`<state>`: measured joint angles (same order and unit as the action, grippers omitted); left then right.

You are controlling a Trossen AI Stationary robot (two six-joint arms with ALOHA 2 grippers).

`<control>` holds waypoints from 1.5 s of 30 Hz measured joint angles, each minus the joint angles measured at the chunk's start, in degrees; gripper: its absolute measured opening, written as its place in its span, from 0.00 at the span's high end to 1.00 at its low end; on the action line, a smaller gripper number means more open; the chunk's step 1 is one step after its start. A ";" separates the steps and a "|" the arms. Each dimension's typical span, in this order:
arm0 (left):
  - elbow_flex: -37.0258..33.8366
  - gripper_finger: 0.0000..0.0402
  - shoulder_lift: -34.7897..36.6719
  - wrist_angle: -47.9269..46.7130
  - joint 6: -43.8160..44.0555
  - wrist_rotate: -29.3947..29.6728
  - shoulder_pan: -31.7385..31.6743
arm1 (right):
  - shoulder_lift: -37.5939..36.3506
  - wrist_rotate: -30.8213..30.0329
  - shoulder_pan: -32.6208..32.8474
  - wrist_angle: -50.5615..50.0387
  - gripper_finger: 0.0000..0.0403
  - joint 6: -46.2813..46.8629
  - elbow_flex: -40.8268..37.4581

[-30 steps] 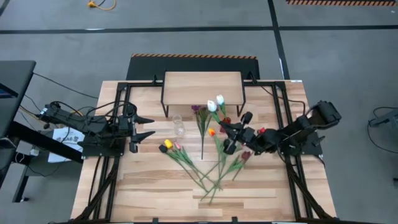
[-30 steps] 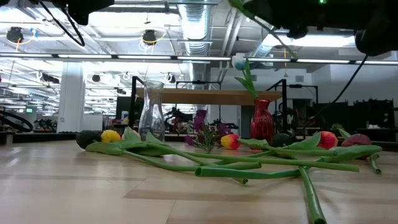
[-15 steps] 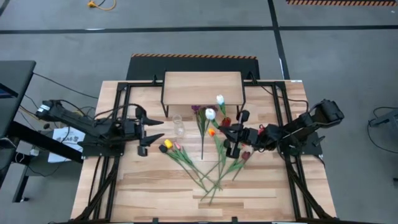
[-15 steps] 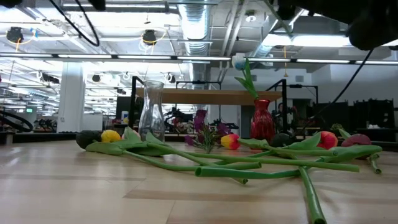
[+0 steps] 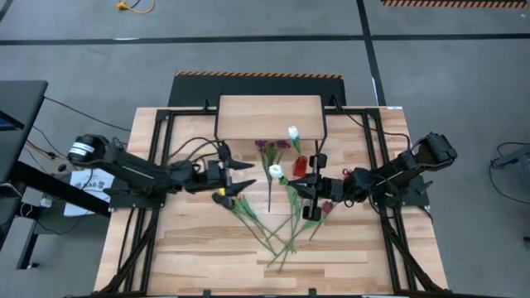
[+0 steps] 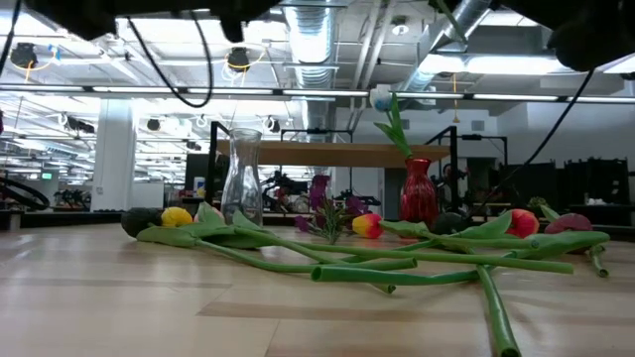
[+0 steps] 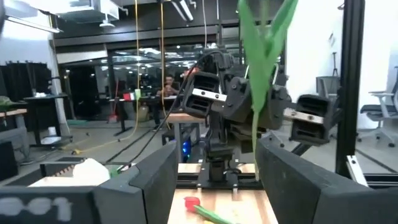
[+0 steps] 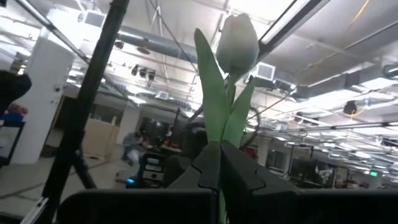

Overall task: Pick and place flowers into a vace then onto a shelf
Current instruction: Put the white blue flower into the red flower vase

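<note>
A: Did we find any writing to read?

B: None that we could make out; a white mark on the near edge of the left wrist view was too blurred to read.

A: What differed from half a second before?

B: The left hand [image 5: 241, 177] had reached farther over the table [image 5: 199, 257], from beside the clear glass vase [image 6: 242, 179] to directly above it, so the high view no longer showed the glass. The right hand [image 5: 309, 184] had drawn the white tulip [image 5: 276, 171] a little nearer the table's middle. The flowers lying on the table [image 6: 397, 260] had not moved.

A: How did we see the hands posed?

B: The left arm stretched high and long from the table's left side, its fingers [image 7: 152, 180] spread wide and holding nothing. The right arm reached in from the right side; its fingers [image 8: 211, 165] were pressed together on the white tulip's green stem, the pale head standing upright above them.

A: And the task's things?

B: The loose tulips, yellow [image 6: 177, 216], orange [image 6: 367, 225] and red [image 6: 523, 222] among them, lay crossed on the table with the purple sprig [image 6: 320, 193]. Another white tulip [image 6: 383, 99] stood in a red vase [image 6: 419, 191] just in front of the shelf [image 5: 269, 117], which stood at the table's far edge.
</note>
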<state>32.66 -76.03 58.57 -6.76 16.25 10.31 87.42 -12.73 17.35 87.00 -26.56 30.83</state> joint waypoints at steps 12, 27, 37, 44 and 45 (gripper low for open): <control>12.67 0.49 -7.58 -4.82 -2.96 -4.15 -0.16 | 0.01 0.26 -0.19 -1.49 1.00 -0.90 -0.02; 14.49 0.49 -7.58 -6.20 1.25 -8.46 -0.31 | 0.01 0.92 -0.47 -2.54 1.00 0.00 -0.02; 14.49 0.49 -7.58 -6.55 2.09 -10.67 -0.51 | 0.01 5.43 -0.85 -3.01 1.00 1.11 -0.02; 14.49 0.49 -7.58 -6.18 2.22 -14.44 -0.82 | 0.02 5.44 -0.99 -3.42 1.00 1.63 -0.02; 14.49 0.49 -7.58 -6.19 2.41 -14.56 -1.05 | 0.01 5.44 -0.99 -3.42 1.00 1.65 -0.02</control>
<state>47.16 -83.61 52.38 -4.35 1.69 9.27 87.43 -7.29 16.36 83.58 -24.91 30.81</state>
